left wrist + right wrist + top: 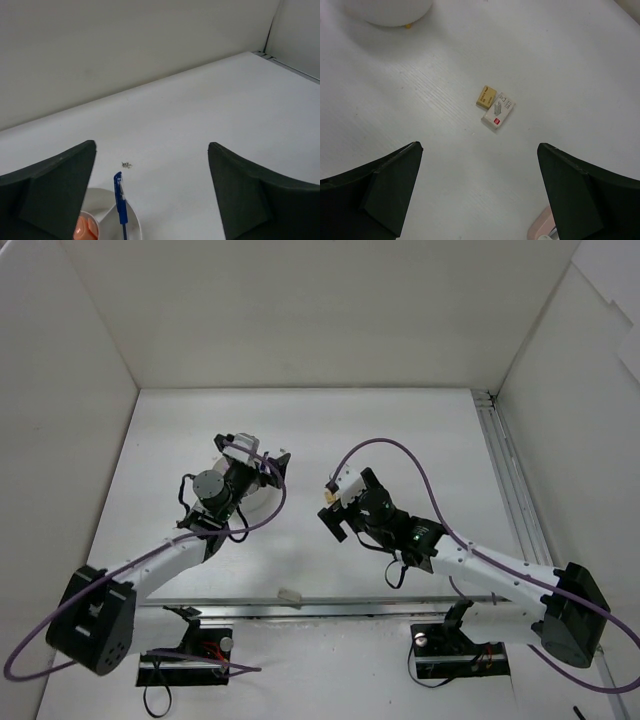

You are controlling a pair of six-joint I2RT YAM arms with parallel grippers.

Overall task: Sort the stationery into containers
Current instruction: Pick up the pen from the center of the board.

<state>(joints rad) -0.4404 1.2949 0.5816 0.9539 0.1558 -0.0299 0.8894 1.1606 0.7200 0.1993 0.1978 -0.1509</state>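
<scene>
One cream block [290, 595] lies at the bottom centre of the top view. Mid-frame, the right gripper [477, 145] hangs wide open above a tan eraser [486, 96] touching a white eraser [498, 112]. Left of it, the left gripper [151, 145], fingers apart and empty, hovers over the white cup [136, 225], which holds a blue pen [120, 202] and an orange marker [85, 229].

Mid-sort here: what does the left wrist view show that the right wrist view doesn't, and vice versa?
Left wrist only: a blue pen and an orange marker cap standing in the white cup, near the open left tool. Right wrist only: a tan eraser and a white eraser lying touching, ahead of the open right tool; a pink item at the bottom edge. Both: the white table; the round white shape at the right wrist view's top edge is probably that cup.
</scene>
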